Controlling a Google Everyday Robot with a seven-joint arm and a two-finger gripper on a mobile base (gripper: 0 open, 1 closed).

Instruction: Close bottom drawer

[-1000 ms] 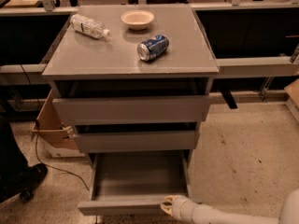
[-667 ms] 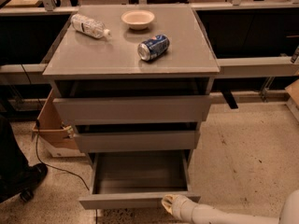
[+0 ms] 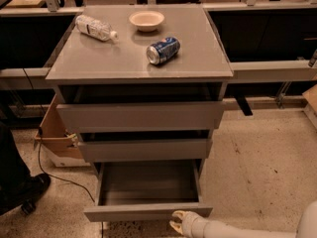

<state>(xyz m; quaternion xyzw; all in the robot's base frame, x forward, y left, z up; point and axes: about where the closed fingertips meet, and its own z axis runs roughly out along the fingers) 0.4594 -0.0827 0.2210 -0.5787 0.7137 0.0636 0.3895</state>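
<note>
Camera view: the slim-fronted flat grey bottom drawer (image 3: 133,212) sits pulled well out toward the near edge, under two taller grey drawers (image 3: 141,115). The pale-armed gripper (image 3: 177,221) is low right at the panel's near face — its jaws are open. I'd expect a light, rigid box on runners — no handle, so push flat on the panel, nearer its middle.

Lab: railed benches (image 3: 270,69), speckled floor (image 3: 262,162); end effector (image 3: 175,220) nr bottom drawer (image 3: 148,212).
</note>
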